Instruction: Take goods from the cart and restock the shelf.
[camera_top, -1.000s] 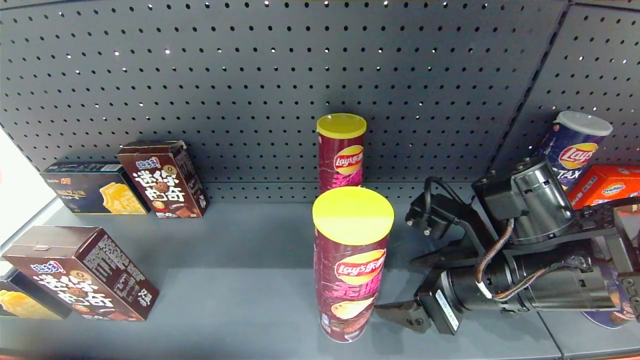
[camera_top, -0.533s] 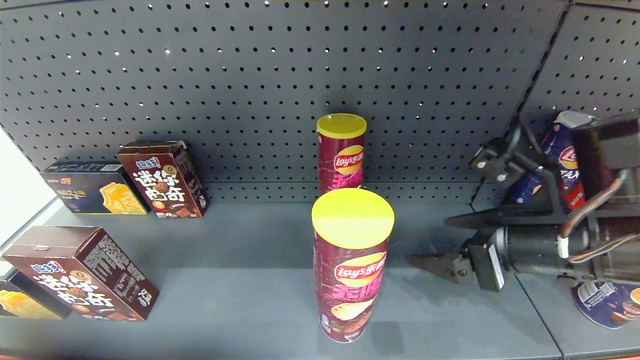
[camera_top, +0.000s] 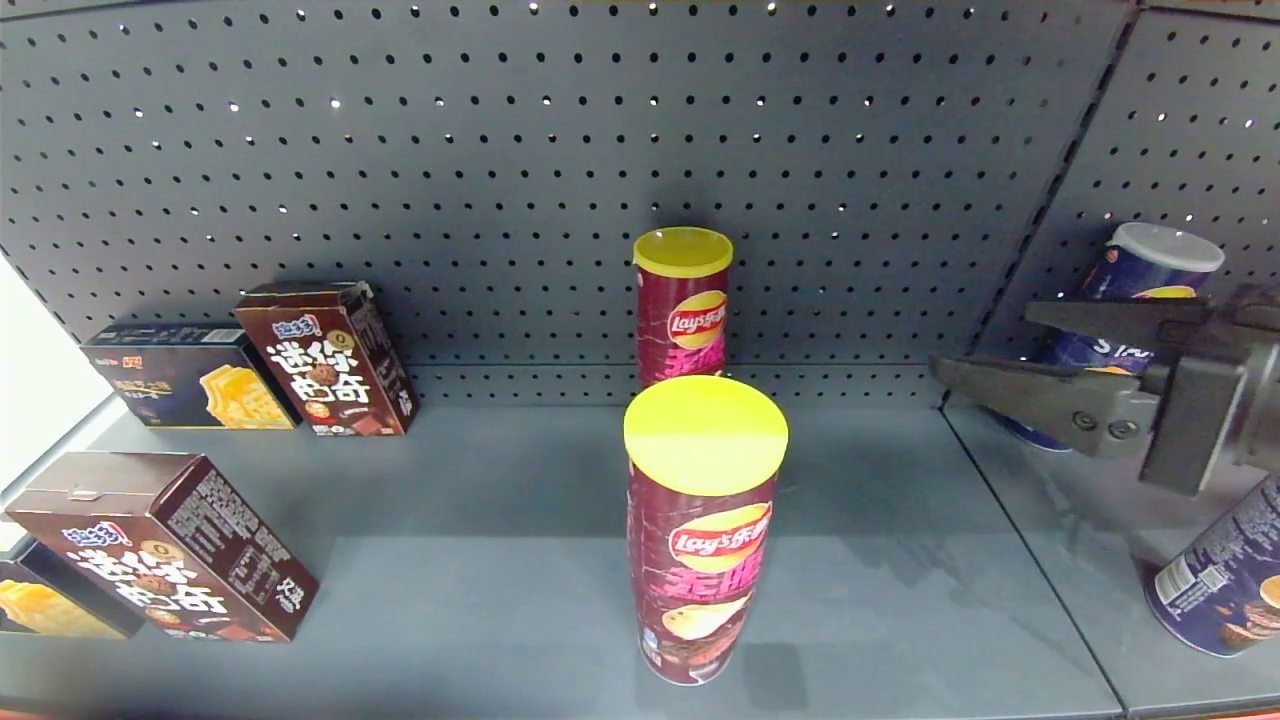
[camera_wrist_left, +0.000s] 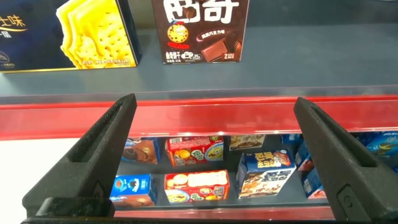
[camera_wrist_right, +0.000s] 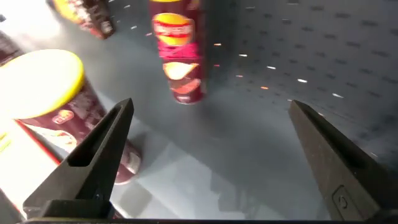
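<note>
Maroon chip can (camera_top: 705, 520), yellow-lidded, standing upright on shelf (camera_top: 450, 480), sitting directly at 6 o'clock of matching rear can (camera_top: 683, 305). Likely forming a front-to-back row, label facing out. Right end effector (camera_top: 985, 338) hovering at 2 o'clock of it, well apart, fingers spread, gripping nothing, so placement looking done. Left end effector (camera_wrist_left: 216, 104) hanging spread, empty, before red shelf edge (camera_wrist_left: 186, 118), probably waiting for next cart item. Biscuit boxes (camera_top: 325, 355) sitting at 9 o'clock.

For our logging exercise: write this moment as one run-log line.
right hand: open, empty | front chip can: upright on shelf | left hand: open
</note>
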